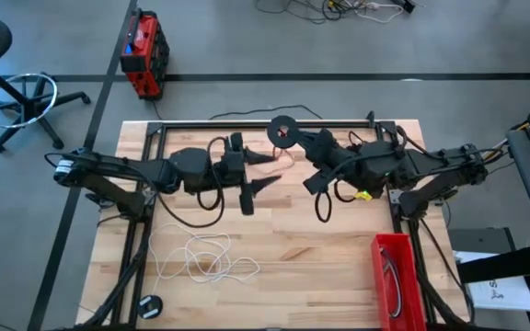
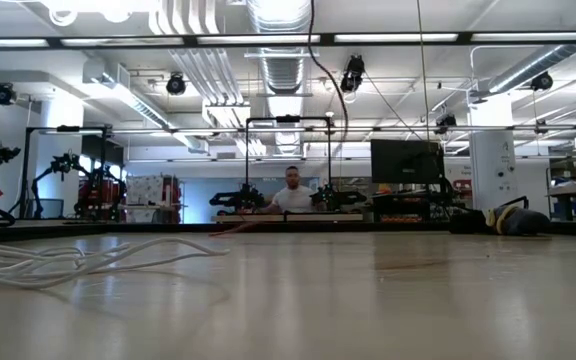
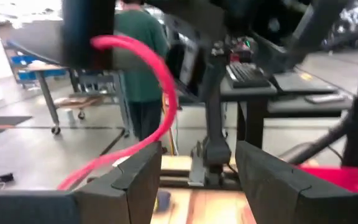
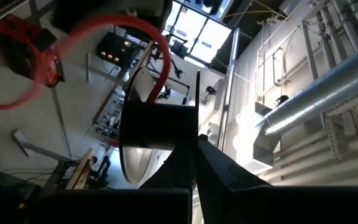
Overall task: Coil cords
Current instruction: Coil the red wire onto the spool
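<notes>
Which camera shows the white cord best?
The high view: the white cord lies whole in loose loops on the table's near left part, apart from both arms. The low view shows it edge-on at the left. Neither wrist view shows it.

The red cord (image 3: 148, 81) is blurred — it runs out past the right wrist view's left edge.

Two dark arms (image 1: 191, 170) — black cables, wedge-shaped claw fingers (image 3: 135, 180).
</notes>
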